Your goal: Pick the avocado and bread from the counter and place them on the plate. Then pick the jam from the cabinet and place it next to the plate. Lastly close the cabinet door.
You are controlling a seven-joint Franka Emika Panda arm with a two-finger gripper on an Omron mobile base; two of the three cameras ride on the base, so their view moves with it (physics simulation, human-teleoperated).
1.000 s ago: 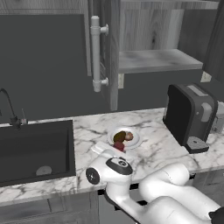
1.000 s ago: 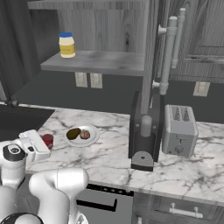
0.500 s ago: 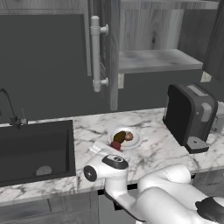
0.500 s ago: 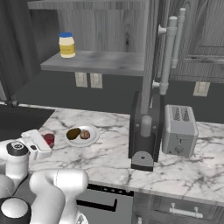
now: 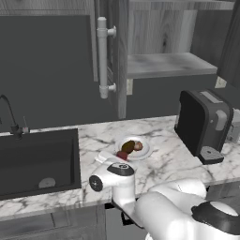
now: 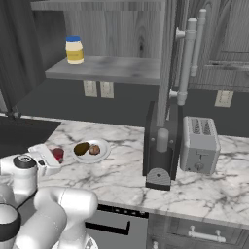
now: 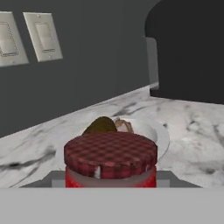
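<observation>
Jam (image 7: 110, 159) sits clamped inside end effector (image 7: 109, 181).

Rendered kitchen, marble counter (image 5: 164, 164), sink (image 5: 37, 161), toaster (image 6: 199, 146), wall cabinet (image 6: 112, 34)

Red jam (image 7: 110, 162) with a darker red checked lid. Beside it, a white plate (image 7: 160, 133) bears the olive-green avocado (image 7: 100, 125) and pinkish-brown bread (image 7: 124, 126). Under the plate, the counter (image 7: 192, 135) is white marble, grey-veined.
</observation>
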